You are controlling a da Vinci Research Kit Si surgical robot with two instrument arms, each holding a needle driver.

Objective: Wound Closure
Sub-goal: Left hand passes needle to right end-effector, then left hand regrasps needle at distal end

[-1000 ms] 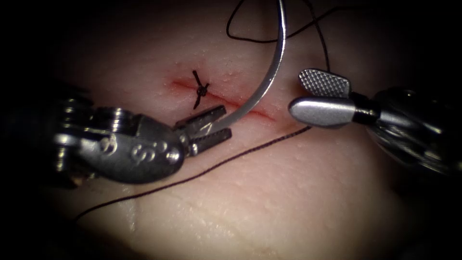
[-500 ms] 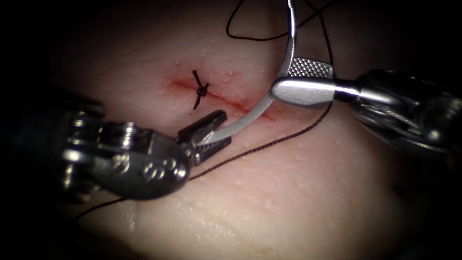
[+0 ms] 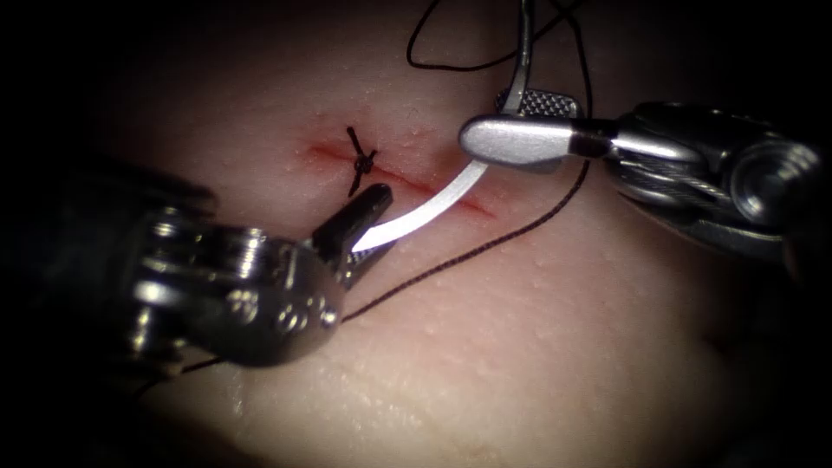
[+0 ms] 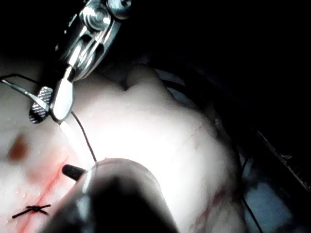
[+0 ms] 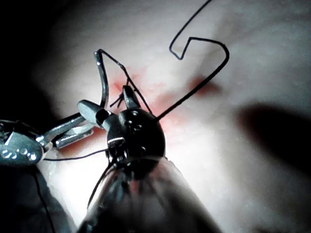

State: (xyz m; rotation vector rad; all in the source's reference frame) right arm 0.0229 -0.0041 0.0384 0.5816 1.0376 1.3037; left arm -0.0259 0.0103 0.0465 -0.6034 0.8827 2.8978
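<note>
The curved needle (image 3: 438, 201) arches free above the cut (image 3: 407, 184), not in the tissue (image 3: 520, 347). My left tool (image 3: 366, 230), coming from the lower left, is shut on it close to its tip. My right tool (image 3: 520, 121) reaches in from the right with its jaws a little apart around the needle's mid-curve. The ridged inner face of one jaw still shows. Thread (image 3: 468, 256) runs from the needle's tail in a loop at the top, then slants down across the tissue under the left tool. In the left wrist view the right tool (image 4: 48, 103) straddles the needle (image 4: 73, 136).
A tied stitch (image 3: 360, 162) with short dark ends sits on the left part of the cut, also seen as the stitch (image 4: 31, 210). Red fluid tints the cut's edges. A loose thread loop (image 5: 214, 73) lies on the tissue beyond the tools.
My right tool has moved left onto the needle's mid-curve and narrowed its jaws around it. The left tool has rolled and shifted slightly, tilting the needle with it.
</note>
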